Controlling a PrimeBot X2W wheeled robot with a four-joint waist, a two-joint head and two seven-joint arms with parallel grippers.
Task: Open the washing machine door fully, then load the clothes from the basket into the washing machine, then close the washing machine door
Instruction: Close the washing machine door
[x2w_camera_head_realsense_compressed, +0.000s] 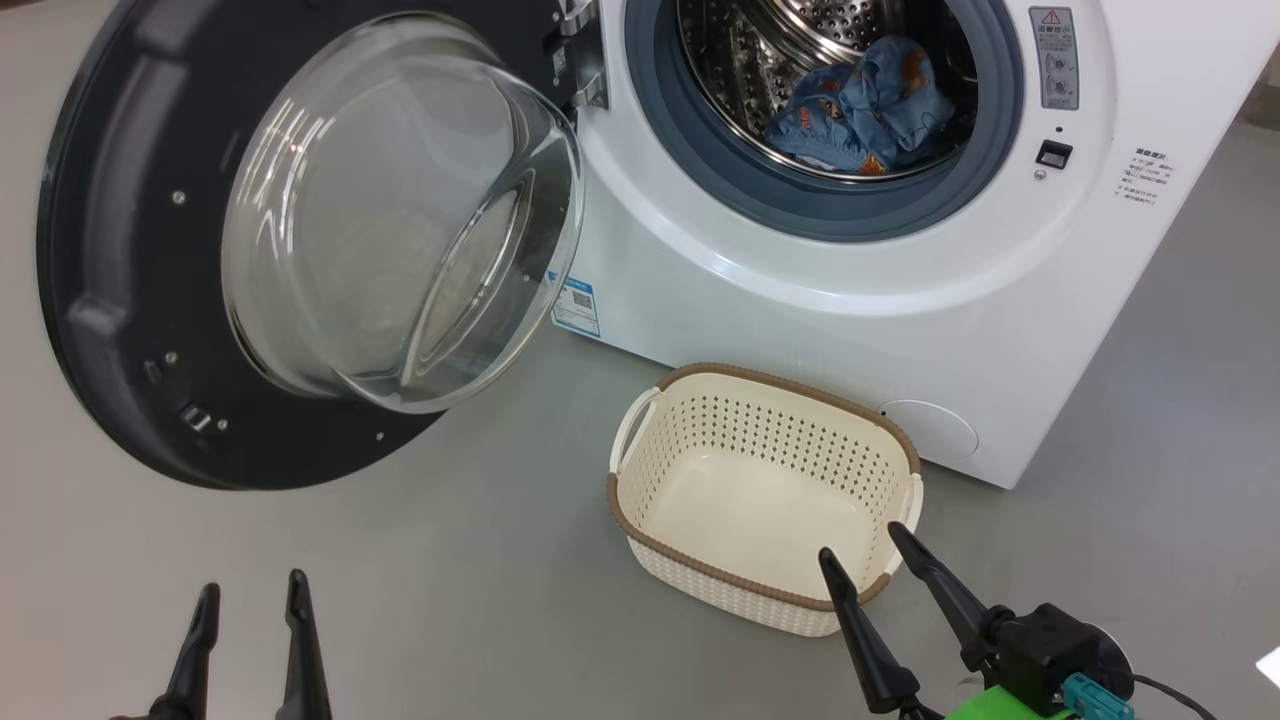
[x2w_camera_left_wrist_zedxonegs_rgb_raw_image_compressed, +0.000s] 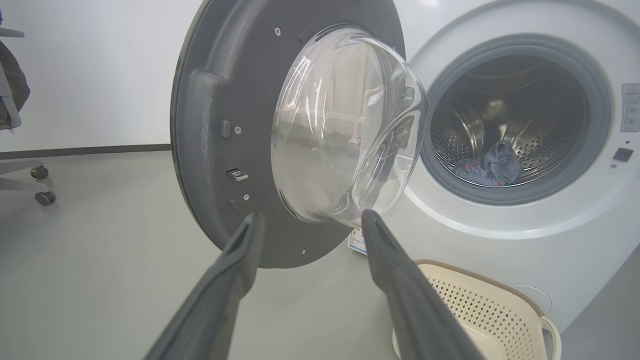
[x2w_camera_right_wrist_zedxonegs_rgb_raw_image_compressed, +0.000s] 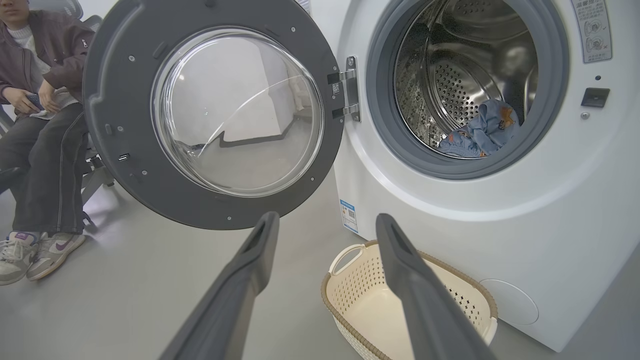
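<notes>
The white washing machine (x2w_camera_head_realsense_compressed: 900, 300) stands with its round black door (x2w_camera_head_realsense_compressed: 110, 300) swung wide open to the left, glass bowl (x2w_camera_head_realsense_compressed: 400, 210) bulging outward. Light-blue printed clothes (x2w_camera_head_realsense_compressed: 865, 110) lie inside the steel drum, also the clothes (x2w_camera_right_wrist_zedxonegs_rgb_raw_image_compressed: 480, 132) and clothes (x2w_camera_left_wrist_zedxonegs_rgb_raw_image_compressed: 487, 165). The cream basket (x2w_camera_head_realsense_compressed: 765, 495) sits empty on the floor before the machine. My left gripper (x2w_camera_head_realsense_compressed: 250, 590) is open at the lower left, below the door. My right gripper (x2w_camera_head_realsense_compressed: 865, 540) is open at the lower right, its tips over the basket's near right rim, holding nothing.
A seated person (x2w_camera_right_wrist_zedxonegs_rgb_raw_image_compressed: 35, 100) is left of the door, feet on the grey floor. Chair castors (x2w_camera_left_wrist_zedxonegs_rgb_raw_image_compressed: 42, 185) show at the far left. The door sticks out over the floor on the left; the basket (x2w_camera_right_wrist_zedxonegs_rgb_raw_image_compressed: 400, 300) stands close to the machine's front.
</notes>
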